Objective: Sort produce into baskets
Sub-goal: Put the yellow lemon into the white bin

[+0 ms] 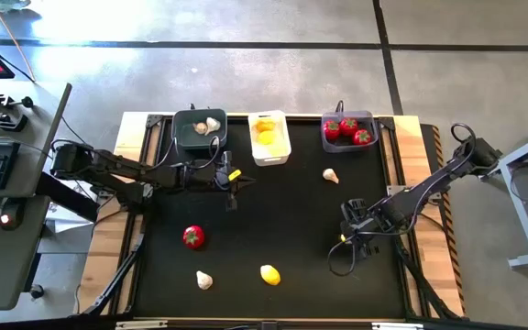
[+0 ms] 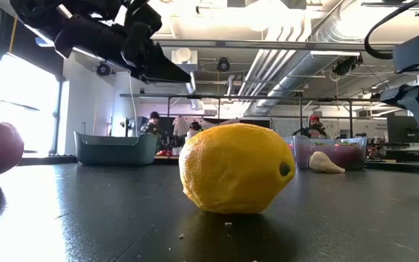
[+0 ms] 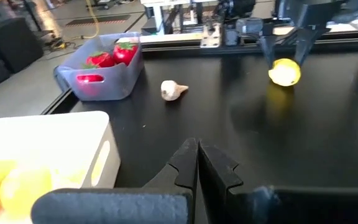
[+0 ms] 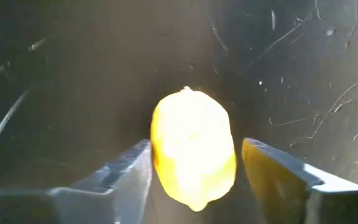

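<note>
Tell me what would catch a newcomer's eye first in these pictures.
Probably the right gripper low over the black table on its right side, fingers straddling a yellow plastic lemon. Next, the row at the far edge: a dark grey bin with garlic pieces, a white bin with lemons, and a clear grey bin with red round pieces. The left gripper hangs shut near the white bin.

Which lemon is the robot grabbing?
The lemon between the right gripper's open fingers, at the mat's right side. The other loose lemon lies alone at the front, and the rest sit in the white basket.
</note>
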### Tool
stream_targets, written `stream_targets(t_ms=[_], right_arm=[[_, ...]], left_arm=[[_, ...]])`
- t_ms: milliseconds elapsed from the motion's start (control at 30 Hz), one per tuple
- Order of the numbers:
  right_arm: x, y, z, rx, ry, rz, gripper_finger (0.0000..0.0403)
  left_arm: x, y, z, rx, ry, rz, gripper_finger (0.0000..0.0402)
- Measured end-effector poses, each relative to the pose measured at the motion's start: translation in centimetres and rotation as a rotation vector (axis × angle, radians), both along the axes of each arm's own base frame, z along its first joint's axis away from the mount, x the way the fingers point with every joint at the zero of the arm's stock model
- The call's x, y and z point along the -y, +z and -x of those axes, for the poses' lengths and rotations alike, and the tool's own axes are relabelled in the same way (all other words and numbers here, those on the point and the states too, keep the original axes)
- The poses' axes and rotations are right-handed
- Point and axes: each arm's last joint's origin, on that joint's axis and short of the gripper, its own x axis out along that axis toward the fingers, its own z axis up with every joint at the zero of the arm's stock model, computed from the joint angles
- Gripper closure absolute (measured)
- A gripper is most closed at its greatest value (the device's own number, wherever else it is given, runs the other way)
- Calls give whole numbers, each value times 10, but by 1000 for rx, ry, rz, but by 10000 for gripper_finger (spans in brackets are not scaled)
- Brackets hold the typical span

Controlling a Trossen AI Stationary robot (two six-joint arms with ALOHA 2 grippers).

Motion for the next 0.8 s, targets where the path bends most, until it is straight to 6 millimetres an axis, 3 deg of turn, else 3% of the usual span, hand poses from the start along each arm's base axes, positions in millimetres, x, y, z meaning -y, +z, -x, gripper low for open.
stream_targets(t_ms=[300, 467, 700, 800], right_arm=[[16, 4, -21, 75, -202, -148, 317], [31, 14, -41, 214, -150, -182, 346], [75, 26, -67, 467, -172, -120, 388], [87, 31, -68, 450, -194, -125, 401]], left_arm=[[-1, 1, 0, 21, 36, 61, 401], [0, 1, 0, 27, 42, 90, 401], [-4, 6, -1, 95, 120, 103, 401], [-5, 3, 0, 67, 127, 103, 401]])
